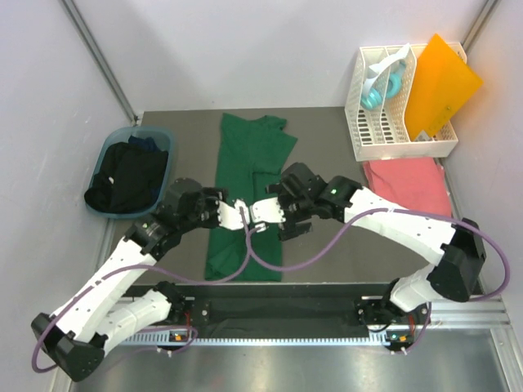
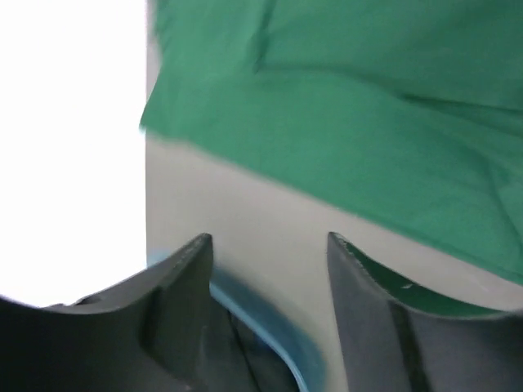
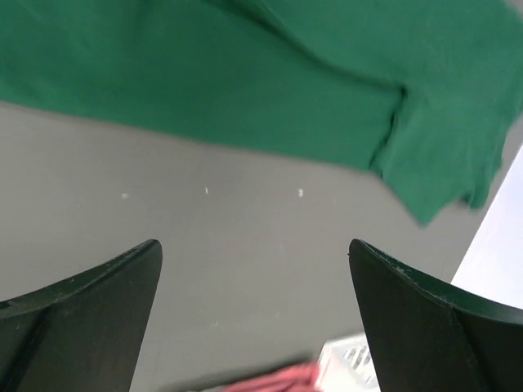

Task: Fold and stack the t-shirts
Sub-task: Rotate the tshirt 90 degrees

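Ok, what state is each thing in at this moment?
Dark green cloth t-shirt: folded lengthwise into a long strip, lying flat.
Coral pink cloth t-shirt: folded, lying flat.
Black cloth shirts: crumpled in the blue plastic tub.
Orange plastic sheet: leaning in the white slotted rack.
Left gripper: open, empty.
Right gripper: open, empty.

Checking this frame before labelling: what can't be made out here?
Green shirt: top view, middle hidden by left gripper and right gripper.
Dark shirts in basket: top view, heaped, count unclear.
Pink shirt: right wrist view, cut off by bottom edge.
Left wrist view: blurred, left side washed out white.
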### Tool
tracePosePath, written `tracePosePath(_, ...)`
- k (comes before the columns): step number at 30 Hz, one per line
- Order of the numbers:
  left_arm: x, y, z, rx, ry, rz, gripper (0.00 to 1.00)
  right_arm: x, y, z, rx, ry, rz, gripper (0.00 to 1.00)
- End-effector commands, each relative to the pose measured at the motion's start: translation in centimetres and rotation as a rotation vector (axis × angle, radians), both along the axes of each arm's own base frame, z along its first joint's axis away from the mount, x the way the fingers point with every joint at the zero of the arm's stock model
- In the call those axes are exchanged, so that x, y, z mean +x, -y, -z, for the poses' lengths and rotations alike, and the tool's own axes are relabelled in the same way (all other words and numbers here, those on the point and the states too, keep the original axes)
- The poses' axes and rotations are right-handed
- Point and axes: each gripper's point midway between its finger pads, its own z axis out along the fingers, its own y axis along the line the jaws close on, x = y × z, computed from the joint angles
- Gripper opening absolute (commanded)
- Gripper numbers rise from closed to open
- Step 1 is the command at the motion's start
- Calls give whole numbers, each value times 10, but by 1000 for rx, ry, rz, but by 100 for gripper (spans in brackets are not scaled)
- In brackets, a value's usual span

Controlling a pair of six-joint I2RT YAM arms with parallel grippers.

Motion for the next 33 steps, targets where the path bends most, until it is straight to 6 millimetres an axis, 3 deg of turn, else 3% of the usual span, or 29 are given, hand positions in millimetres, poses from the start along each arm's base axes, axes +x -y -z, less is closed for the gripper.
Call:
tracePosePath(1,10,-37,-42,-221,64,-380,71,-5,-38,-13,29,65,-144,97)
tracePosePath(6,27,-69,-75,-346,276,-586,99,4,-55,-28,111,107,-113,96)
tracePosePath(10,26,-80,-67,-397,263,-664,99,5,-60,-51,220,153,-81,98)
tracePosePath(16,38,-114,-73,-459,302,-871,99,-25,-74,-38,198,154,-172,100)
tracePosePath(19,50,-138,-60,-395,306,-1018,98,-28,-80,-41,248,195,-172,99)
tracePosePath(21,57,-139,-46,-380,251,-1046,98,-25,-80,-47,289,230,-158,100)
tracePosePath(24,66,-147,-43,-435,224,-1104,97,-38,-73,-37,274,252,-214,100)
tracePosePath(25,70,-153,-42,-443,223,-1136,97,-44,-71,-25,249,249,-235,100)
tracePosePath(26,75,-155,-50,-466,233,-1151,97,-48,-73,-20,233,262,-269,100)
tracePosePath(28,83,-168,-52,-487,232,-1202,96,-56,-84,-8,214,263,-317,100)
tracePosePath(29,86,-172,-65,-516,249,-1210,96,-57,-88,-6,208,263,-337,100)
tracePosePath(33,98,-195,-85,-549,288,-1259,96,-64,-118,13,190,192,-403,100)
